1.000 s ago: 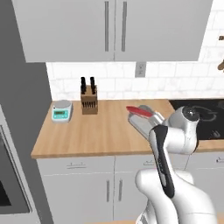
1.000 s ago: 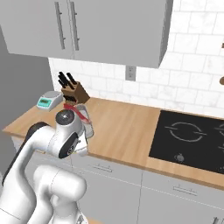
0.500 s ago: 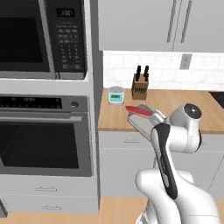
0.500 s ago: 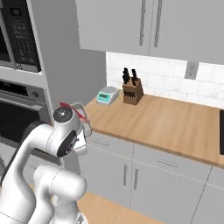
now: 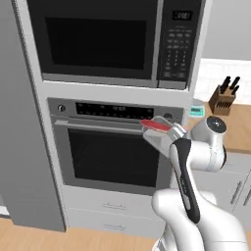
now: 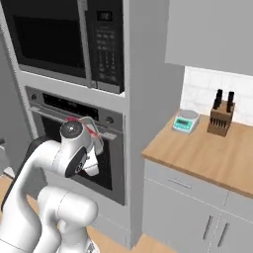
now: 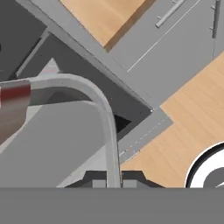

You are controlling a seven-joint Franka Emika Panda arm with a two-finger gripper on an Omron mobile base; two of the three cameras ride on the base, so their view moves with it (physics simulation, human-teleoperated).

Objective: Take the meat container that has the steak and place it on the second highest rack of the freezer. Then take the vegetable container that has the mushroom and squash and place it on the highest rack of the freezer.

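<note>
Meat container (image 5: 164,131), a shallow grey tray with the steak (image 5: 154,125) lying in it, is up in the air in front of the oven (image 5: 110,147), level with the oven's handle and near its right edge. Your gripper (image 7: 113,181) is clenched on the tray's rim: in the hand view the thin wall runs straight down between the two fingertips, and the red slab shows at the far left of the tray. From the right base view the container (image 6: 93,132) sits just beyond the wrist, again in front of the oven door.

Treat the tray as stiff and light, but judge the grip as a narrow one. You hold a thin edge at one side, so the load hangs out away from the fingers and will want to pivot if you swing fast. The steak looks loose and smaller than the tray, so it could slide if the tray tips; keep it level. The rim is smooth and likely slippery, so avoid jolts. I cannot tell how deep the fingers reach down the wall.
</note>
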